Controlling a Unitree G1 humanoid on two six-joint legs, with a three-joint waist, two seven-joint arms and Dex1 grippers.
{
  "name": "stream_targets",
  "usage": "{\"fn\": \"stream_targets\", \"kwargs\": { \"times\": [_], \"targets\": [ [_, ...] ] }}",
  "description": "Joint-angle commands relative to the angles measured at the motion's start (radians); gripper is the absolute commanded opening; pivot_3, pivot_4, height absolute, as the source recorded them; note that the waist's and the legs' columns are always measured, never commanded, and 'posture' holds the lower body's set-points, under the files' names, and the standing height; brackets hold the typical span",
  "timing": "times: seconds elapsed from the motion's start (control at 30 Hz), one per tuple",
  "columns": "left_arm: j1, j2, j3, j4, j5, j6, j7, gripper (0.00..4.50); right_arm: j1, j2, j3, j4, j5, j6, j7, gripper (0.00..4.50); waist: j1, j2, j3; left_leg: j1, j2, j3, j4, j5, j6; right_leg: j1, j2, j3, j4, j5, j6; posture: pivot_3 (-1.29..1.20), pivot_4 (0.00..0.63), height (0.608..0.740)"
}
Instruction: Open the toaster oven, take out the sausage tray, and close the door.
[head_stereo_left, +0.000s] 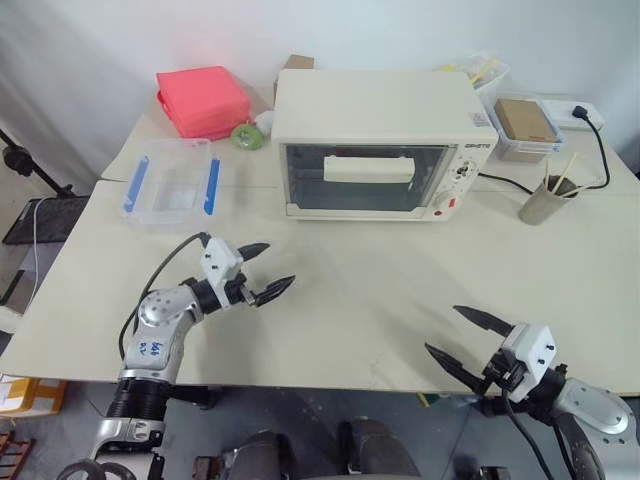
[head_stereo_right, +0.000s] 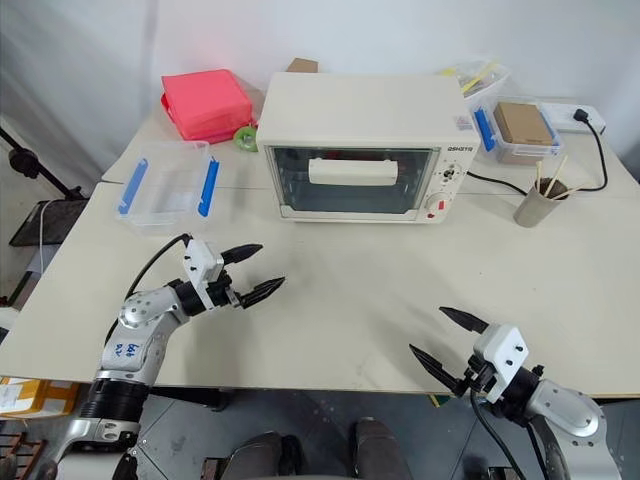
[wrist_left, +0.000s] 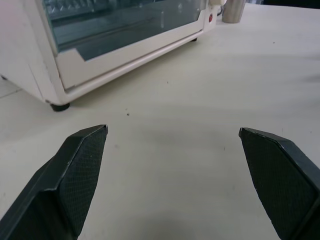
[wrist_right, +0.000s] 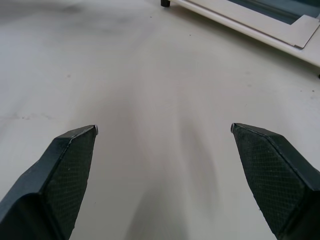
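Observation:
The cream-white toaster oven (head_stereo_left: 375, 120) stands at the back middle of the table. Its glass door (head_stereo_left: 362, 178) is shut, with the bar handle (head_stereo_left: 368, 169) across the front. The sausage tray is hidden from me behind the glass. My left gripper (head_stereo_left: 268, 270) hovers open over the table, in front of and to the left of the oven, holding nothing. My right gripper (head_stereo_left: 456, 335) is open and empty near the front edge at the right. The oven's lower front (wrist_left: 125, 52) shows in the left wrist view, and its bottom corner (wrist_right: 280, 25) in the right wrist view.
A clear plastic box with blue clips (head_stereo_left: 170, 185) lies left of the oven, a red-pink box (head_stereo_left: 203, 100) behind it. A cup with sticks (head_stereo_left: 545, 200), a lidded container (head_stereo_left: 525, 125) and a power cable (head_stereo_left: 600, 150) sit to the right. Bare tabletop (head_stereo_left: 370, 290) lies before the oven.

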Motion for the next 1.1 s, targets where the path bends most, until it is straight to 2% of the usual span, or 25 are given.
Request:
{"fn": "stream_targets", "kwargs": {
  "times": [0.03, 0.17, 0.27, 0.33, 0.43, 0.57, 0.67, 0.9, 1.1],
  "targets": [
    [-0.001, 0.016, 0.003, -0.034, -0.002, 0.001, -0.008, 4.47, -0.036, -0.006, -0.003, -0.038, 0.04, 0.03, 0.001, 4.5, 0.001, 0.0, 0.0, 0.0, 0.0, 0.0, 0.0, 0.0, 0.0, 0.0, 0.0, 0.0, 0.0, 0.0, 0.0, 0.0, 0.15, 0.74],
    [0.011, 0.019, 0.04, -0.083, -0.071, 0.043, -0.016, 4.47, -0.156, 0.007, -0.009, -0.047, 0.125, 0.153, -0.038, 4.5, 0.0, 0.0, 0.0, 0.0, 0.0, 0.0, 0.0, 0.0, 0.0, 0.0, 0.0, 0.0, 0.0, 0.0, 0.0, 0.0, 0.15, 0.74],
    [0.026, 0.055, 0.081, -0.15, -0.225, 0.172, -0.116, 4.47, -0.269, 0.005, -0.001, -0.027, 0.159, 0.223, -0.046, 4.5, -0.005, 0.0, 0.0, 0.0, 0.0, 0.0, 0.001, 0.0, 0.0, 0.0, 0.0, 0.0, 0.001, 0.0, 0.0, 0.0, 0.15, 0.74],
    [0.031, 0.071, 0.102, -0.179, -0.265, 0.21, -0.125, 4.47, -0.342, -0.001, 0.009, 0.0, 0.153, 0.245, -0.04, 4.5, -0.003, 0.0, 0.0, 0.0, 0.001, -0.001, 0.0, 0.0, 0.0, -0.001, 0.0, -0.001, 0.001, 0.0, 0.0, 0.0, 0.15, 0.74],
    [0.036, 0.076, 0.119, -0.209, -0.284, 0.235, -0.113, 4.47, -0.432, 0.009, 0.01, 0.042, 0.153, 0.276, -0.05, 4.5, -0.003, 0.0, 0.0, 0.0, 0.0, -0.001, 0.0, 0.0, 0.0, -0.001, 0.0, -0.001, 0.001, 0.0, -0.001, 0.0, 0.15, 0.74],
    [0.075, 0.072, 0.135, -0.289, -0.305, 0.273, -0.086, 4.47, -0.661, 0.052, 0.075, 0.182, 0.116, 0.29, -0.044, 4.5, -0.005, 0.0, 0.0, -0.001, 0.0, 0.0, 0.003, 0.0, 0.0, -0.001, 0.0, -0.001, 0.001, 0.0, 0.0, 0.0, 0.15, 0.74],
    [0.085, 0.062, 0.135, -0.304, -0.302, 0.277, -0.073, 4.47, -0.765, 0.09, 0.079, 0.275, 0.1, 0.263, -0.05, 4.5, -0.011, 0.0, 0.0, -0.001, 0.001, -0.001, 0.002, 0.0, 0.0, -0.001, 0.0, -0.001, 0.002, 0.0, -0.001, 0.0, 0.15, 0.74],
    [0.098, 0.048, 0.135, -0.329, -0.307, 0.294, -0.046, 4.47, -0.884, 0.15, 0.109, 0.373, 0.063, 0.198, -0.003, 4.5, -0.021, 0.001, 0.0, -0.003, 0.001, 0.0, 0.002, -0.001, 0.001, -0.001, -0.001, -0.001, -0.001, 0.0, 0.0, 0.0, 0.15, 0.74],
    [0.111, 0.04, 0.161, -0.33, -0.317, 0.313, -0.005, 4.47, -0.837, 0.156, 0.141, 0.288, 0.054, 0.144, 0.068, 4.5, -0.025, 0.001, 0.0, -0.003, 0.001, -0.001, 0.001, -0.001, 0.001, -0.002, -0.001, -0.001, 0.0, 0.0, 0.0, 0.0, 0.15, 0.74]
  ]
}}
